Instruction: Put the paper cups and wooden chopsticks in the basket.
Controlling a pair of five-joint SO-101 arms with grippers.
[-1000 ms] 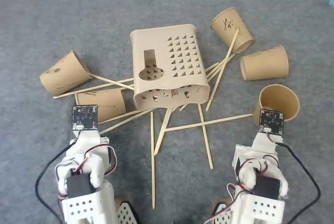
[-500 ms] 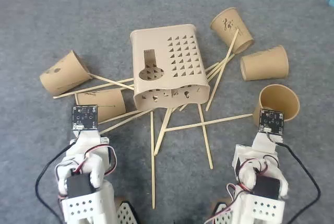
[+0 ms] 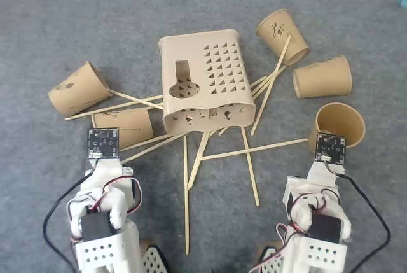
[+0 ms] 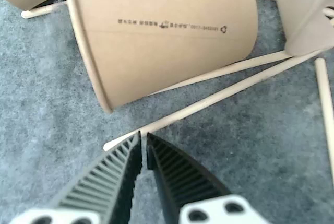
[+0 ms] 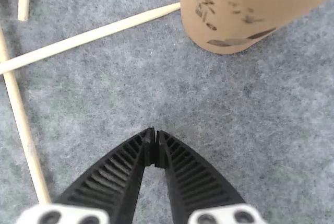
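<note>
Five paper cups [image 3: 321, 77] lie scattered round the basket [image 3: 203, 79], which seems to be tipped on its side at the middle of the table [image 3: 63, 25]. Wooden chopsticks [image 3: 186, 184] fan out from under it toward the near edge. Everything is outside the basket, so I judge a first pick is due.

The left gripper [image 4: 142, 145] has its fingers pressed together on nothing, just beside a chopstick end [image 4: 219, 96], with a cup on its side [image 4: 167, 31] beyond. It should spread them first, then straddle that cup's rim rather than its round wall.

The right gripper [image 5: 155, 148], fingers likewise closed and empty, hovers over bare table near the upright cup [image 5: 245, 10].

Both arms reach in low from the near edge.
</note>
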